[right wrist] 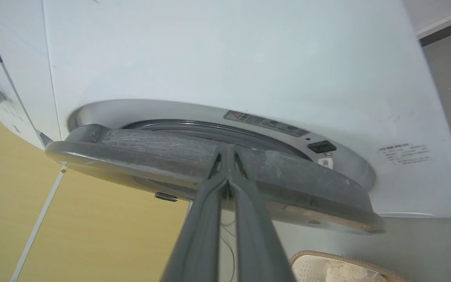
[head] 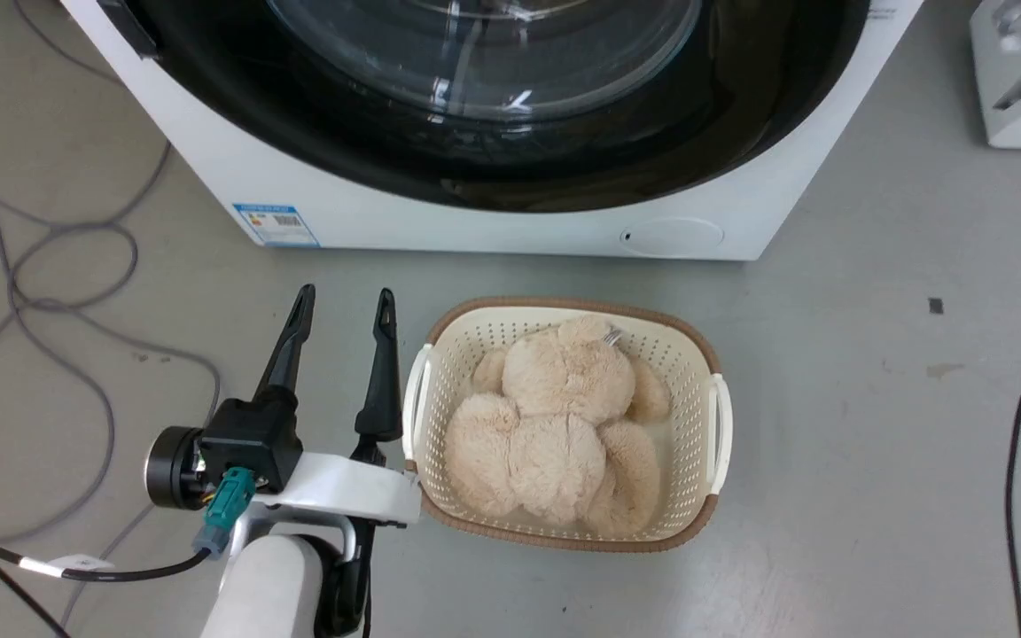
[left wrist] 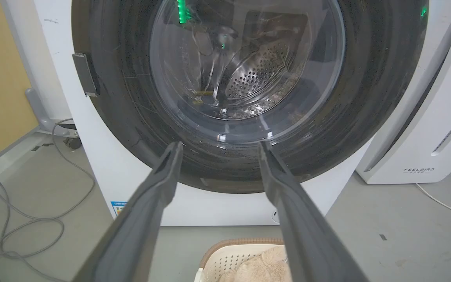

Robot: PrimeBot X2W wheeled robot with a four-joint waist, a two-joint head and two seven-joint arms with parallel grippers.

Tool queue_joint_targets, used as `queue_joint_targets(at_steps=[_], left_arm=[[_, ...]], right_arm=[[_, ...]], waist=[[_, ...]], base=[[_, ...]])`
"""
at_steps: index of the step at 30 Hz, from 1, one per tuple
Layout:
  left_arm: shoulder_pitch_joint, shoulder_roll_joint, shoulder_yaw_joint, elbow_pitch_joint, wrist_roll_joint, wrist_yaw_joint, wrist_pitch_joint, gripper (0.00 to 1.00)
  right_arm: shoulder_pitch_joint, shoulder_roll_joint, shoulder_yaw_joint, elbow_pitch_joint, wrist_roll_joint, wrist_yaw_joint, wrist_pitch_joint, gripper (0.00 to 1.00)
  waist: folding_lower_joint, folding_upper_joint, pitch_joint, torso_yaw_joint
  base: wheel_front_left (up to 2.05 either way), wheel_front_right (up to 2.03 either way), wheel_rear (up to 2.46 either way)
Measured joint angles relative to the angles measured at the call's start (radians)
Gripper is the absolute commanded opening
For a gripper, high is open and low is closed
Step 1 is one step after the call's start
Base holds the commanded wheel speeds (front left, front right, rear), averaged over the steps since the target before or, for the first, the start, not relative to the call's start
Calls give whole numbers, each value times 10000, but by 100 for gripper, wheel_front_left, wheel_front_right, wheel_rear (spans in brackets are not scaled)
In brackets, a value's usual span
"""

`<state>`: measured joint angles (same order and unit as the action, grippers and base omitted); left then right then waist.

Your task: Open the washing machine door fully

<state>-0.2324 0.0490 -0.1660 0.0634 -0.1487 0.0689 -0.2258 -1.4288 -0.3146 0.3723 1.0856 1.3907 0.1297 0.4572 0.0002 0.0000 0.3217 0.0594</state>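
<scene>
The white washing machine (head: 475,226) stands ahead, its glossy black washing machine door (head: 298,124) with the clear glass bowl facing me. In the right wrist view the door (right wrist: 288,176) is seen edge-on and stands slightly ajar from the washer front (right wrist: 210,58). My right gripper (right wrist: 227,149) is shut, fingers pressed together, tips against the door's dark-grey inner rim. My left gripper (head: 345,297) hangs open over the floor, left of the basket. In its own view it (left wrist: 219,145) points at the door (left wrist: 131,117) from a distance, holding nothing.
A cream basket (head: 564,306) with a beige plush toy (head: 555,416) sits on the floor before the washer. Grey cables (head: 58,266) loop at the left. A white FEELBIRD appliance (left wrist: 425,137) stands right of the washer. A yellow wall (right wrist: 92,235) lies beyond the door.
</scene>
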Motion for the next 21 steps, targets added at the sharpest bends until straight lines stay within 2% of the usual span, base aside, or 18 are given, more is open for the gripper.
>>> queue_joint_targets(at_steps=[14, 21], left_arm=[[-467, 0, -314, 63, -314, 194, -291, 100], [-547, 0, -422, 119, -324, 222, -305, 100]], right_arm=[[-2028, 148, 1490, 1440, 796, 0, 1647, 0], [-2120, 201, 1831, 1597, 669, 0, 2008, 0]], waist=[[0, 0, 672, 223], [0, 0, 638, 246]], base=[[0, 0, 0], [0, 0, 0]])
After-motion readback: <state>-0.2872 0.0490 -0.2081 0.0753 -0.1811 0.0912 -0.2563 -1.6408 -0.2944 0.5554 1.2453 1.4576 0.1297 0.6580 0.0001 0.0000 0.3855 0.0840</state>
